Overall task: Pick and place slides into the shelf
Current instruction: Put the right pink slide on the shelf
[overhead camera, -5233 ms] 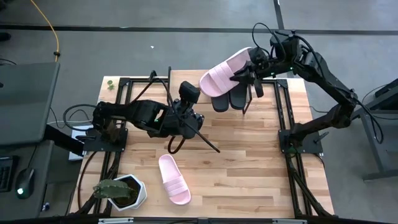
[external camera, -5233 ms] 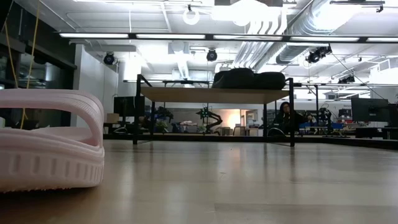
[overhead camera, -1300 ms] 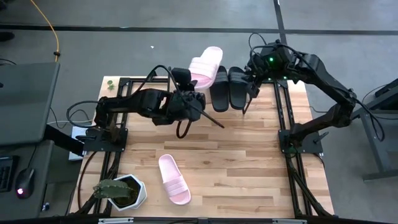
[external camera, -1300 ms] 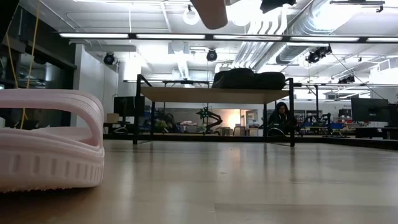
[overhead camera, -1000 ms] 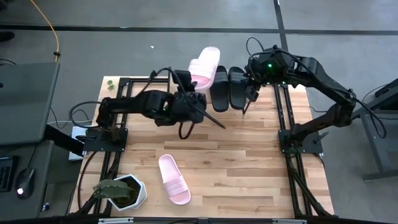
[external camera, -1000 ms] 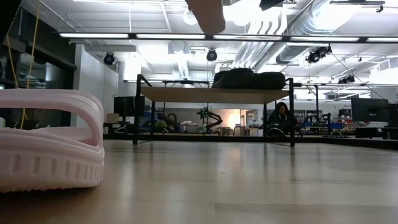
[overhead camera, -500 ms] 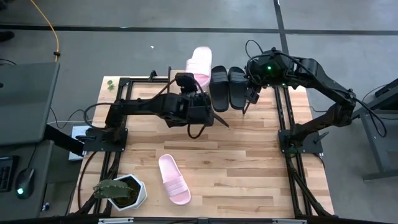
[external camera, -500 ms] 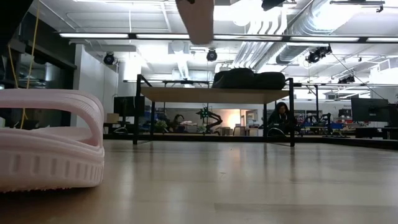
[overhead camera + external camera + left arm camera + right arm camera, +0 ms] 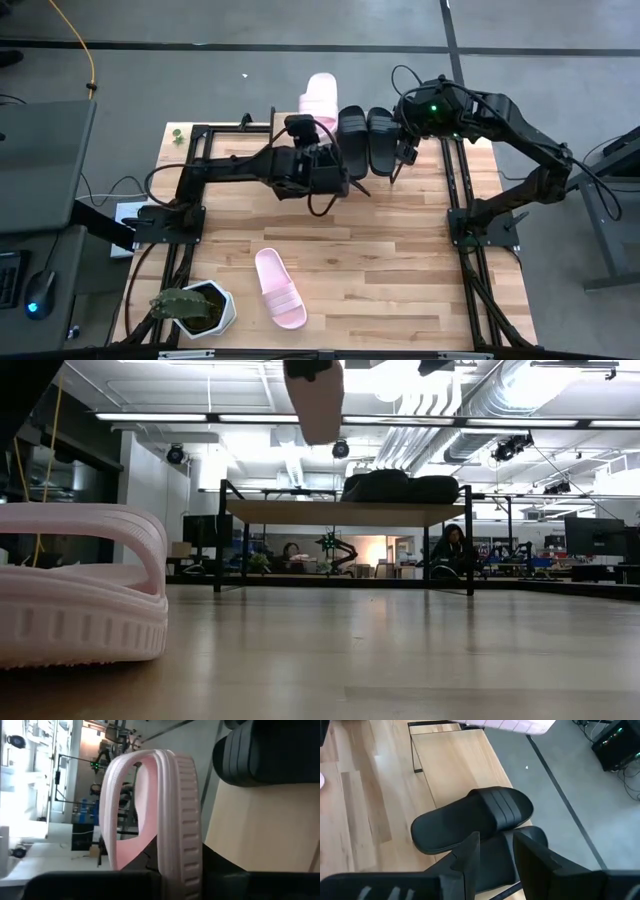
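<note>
Slides: pale pink, black, ribbed straps.

We see two dark, matte black jointed arms; the left arm trails looped black cables beside the shelf, the right arm shows a small green light near its wrist, and its fingers are flat black blades

Long fluorescent tubes are glowing across a white ceiling hung with pale ducts. Grey concrete floor is spreading around the bench, crossed by a dark seam. Far back, two people are sitting among cluttered desks; a potted plant is sitting at one corner.
</note>
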